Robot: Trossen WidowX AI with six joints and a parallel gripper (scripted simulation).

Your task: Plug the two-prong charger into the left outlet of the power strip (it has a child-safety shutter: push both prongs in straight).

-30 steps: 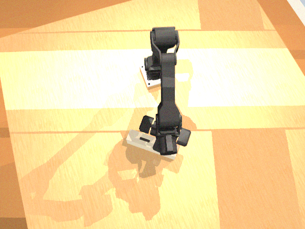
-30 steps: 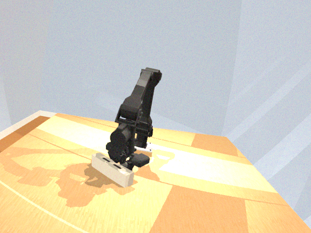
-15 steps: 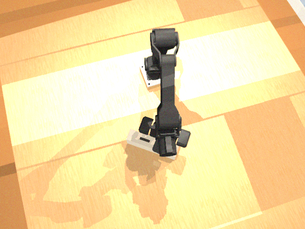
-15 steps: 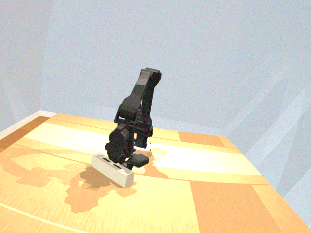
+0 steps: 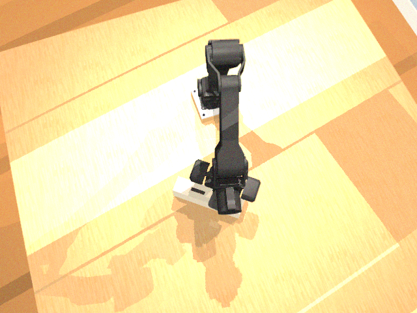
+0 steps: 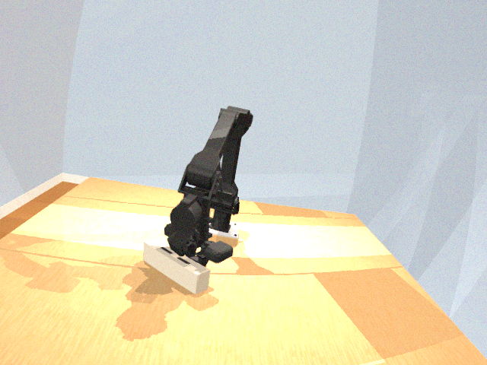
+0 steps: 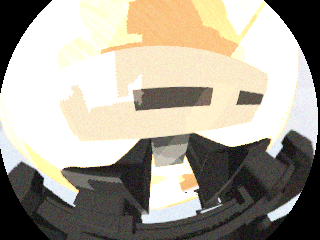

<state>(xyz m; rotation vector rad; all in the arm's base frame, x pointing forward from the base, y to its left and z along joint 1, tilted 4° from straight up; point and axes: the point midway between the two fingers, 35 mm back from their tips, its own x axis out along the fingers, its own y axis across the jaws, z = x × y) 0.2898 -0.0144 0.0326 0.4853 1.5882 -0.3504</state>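
A pale, long power strip [image 5: 182, 186] [image 6: 173, 271] [image 7: 170, 61] lies slantwise on the table, under and in front of the arm's hand. Its top shows a dark slotted recess [image 5: 197, 190] [image 6: 166, 250] and, in the wrist view, a wide dark recess [image 7: 172, 98] with a smaller one [image 7: 250, 97] to its right. My gripper [image 7: 164, 132] is shut on the grey charger [image 7: 171, 151], close beside the strip's edge in the wrist view. The charger is hidden in the top and exterior views. Its prongs are not visible, and whether it touches the strip cannot be told.
The arm's white base plate [image 5: 209, 115] [image 6: 226, 234] is on the table behind the strip. The black arm [image 5: 229, 117] [image 6: 208, 157] reaches from it over the strip and covers part of it. Bright light patches and arm shadows cross the wooden table [image 5: 303, 202] [image 6: 275, 314].
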